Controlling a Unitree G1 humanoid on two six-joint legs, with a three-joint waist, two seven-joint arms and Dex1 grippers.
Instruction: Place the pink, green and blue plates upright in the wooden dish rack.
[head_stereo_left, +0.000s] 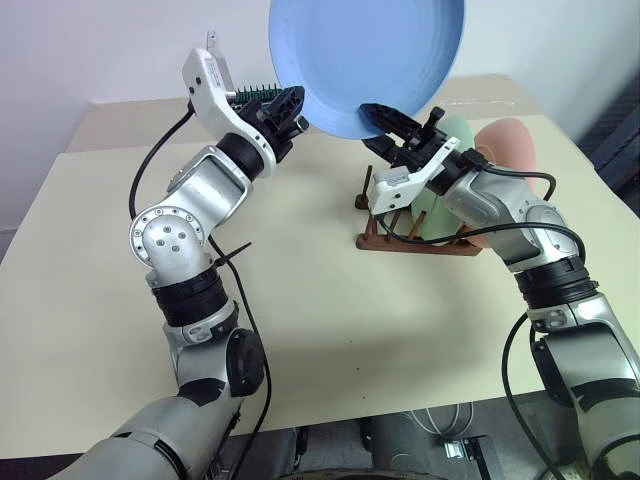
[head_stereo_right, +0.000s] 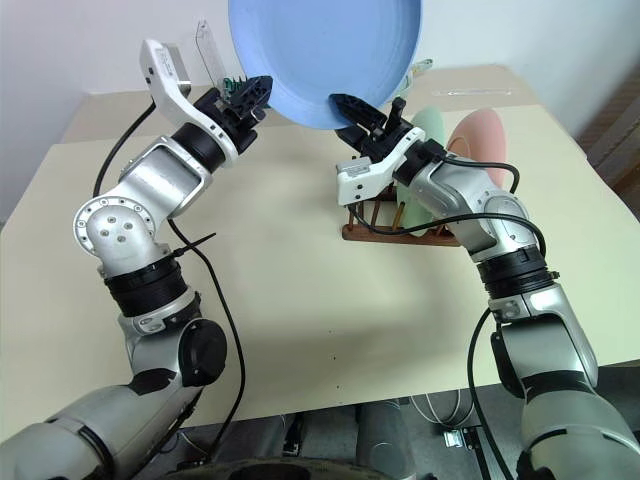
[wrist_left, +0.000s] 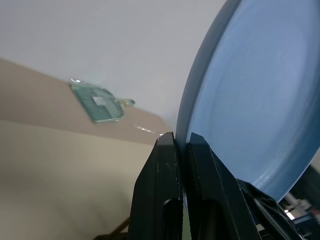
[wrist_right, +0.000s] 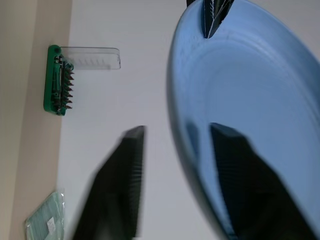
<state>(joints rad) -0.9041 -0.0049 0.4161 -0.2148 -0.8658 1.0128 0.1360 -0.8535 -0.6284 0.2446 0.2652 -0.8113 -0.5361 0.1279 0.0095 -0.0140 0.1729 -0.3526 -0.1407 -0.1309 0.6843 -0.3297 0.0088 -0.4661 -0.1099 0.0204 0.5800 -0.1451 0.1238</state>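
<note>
Held thing: the light blue round matte plate (head_stereo_left: 368, 55) is carried on edge, high above the beige table (head_stereo_left: 300, 290), its hollow face turned toward the head cameras.
Left gripper (head_stereo_left: 290, 112): its black fingers (wrist_left: 162, 175) are pinched narrowly on the plate's lower rim, one on each face.
Right gripper (head_stereo_left: 392, 122): its fingers straddle the opposite part of the lower rim, with a gap still seen at one finger in the right wrist view; whether the rim is actually clamped cannot be told.
Deciding relation: the small dark brown wooden dish rack (head_stereo_left: 385, 238) lies below and to the right of the plate, directly under the right forearm, so the right arm is judged the nearer carrier.
Rack contents: the pale mint green plate (head_stereo_left: 455, 135) and the salmon pink plate (head_stereo_left: 508, 148) stand upright in it, side by side, the pink one farther right.
Free slots: bare pegs are seen at the rack's left end, just beside the green plate.
Plate axis: the blue disc would need to come down parallel to the standing plates.
</note>
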